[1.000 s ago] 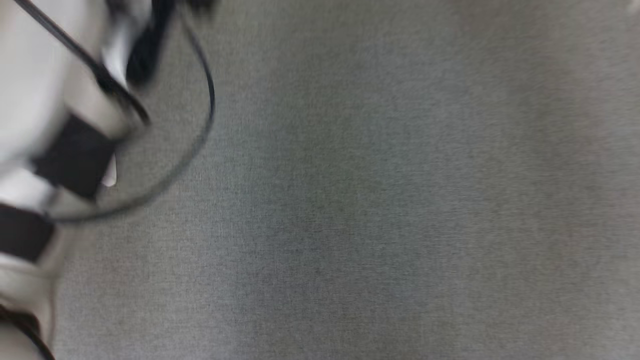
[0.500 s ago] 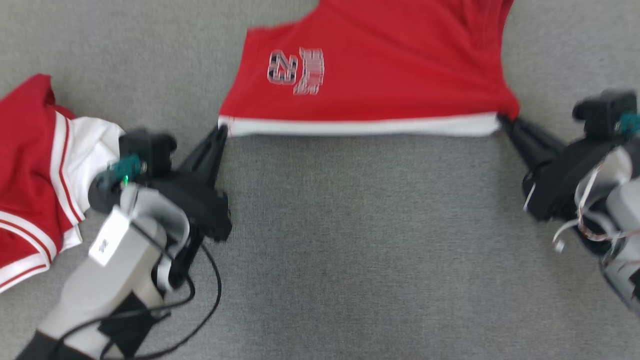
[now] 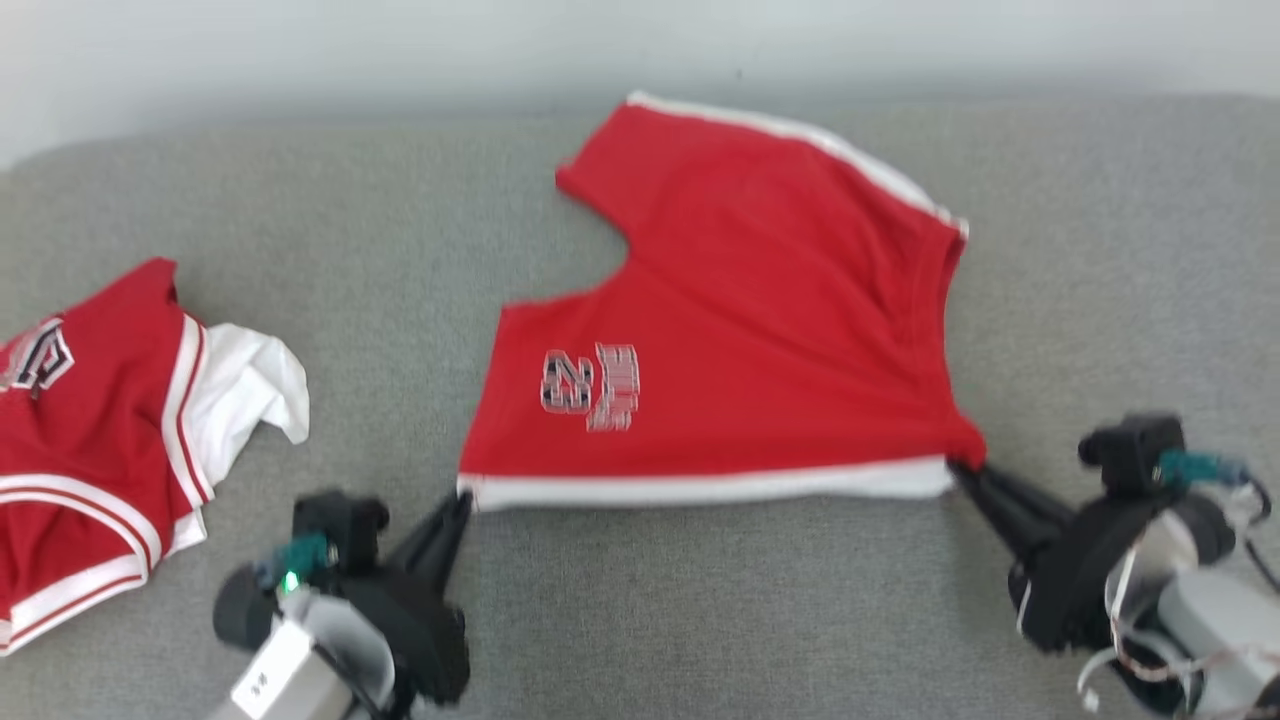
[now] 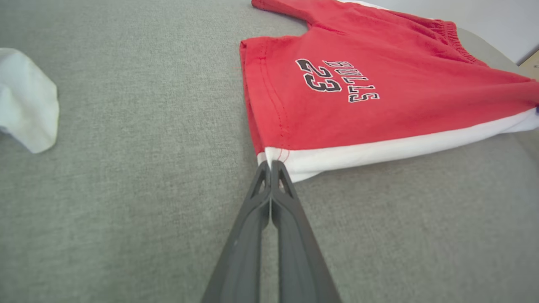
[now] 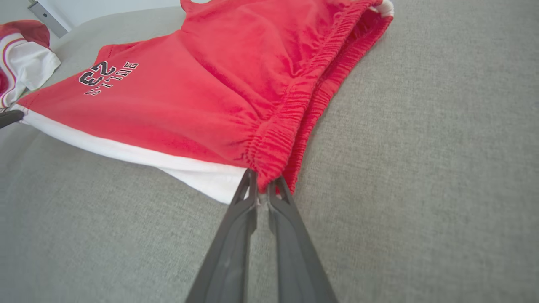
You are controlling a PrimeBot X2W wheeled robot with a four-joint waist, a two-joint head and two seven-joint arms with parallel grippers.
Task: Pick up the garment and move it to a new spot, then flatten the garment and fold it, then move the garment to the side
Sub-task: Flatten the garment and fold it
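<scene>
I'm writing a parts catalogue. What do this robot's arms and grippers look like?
Both the left gripper and right gripper have long, dark, tapering fingers on black bodies. The pale grey left forearm carries a white label; the pale grey right forearm, loose pale cables.

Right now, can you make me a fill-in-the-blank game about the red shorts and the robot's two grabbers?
The red fabric shorts with white trim show the number ____. The left gripper is shut on their ____ corner band. The right gripper is shut on their gathered ____ waistband. The crumpled red-and-white garment lies to the robot's ____.
Missing words: 23; white; red; left.
</scene>
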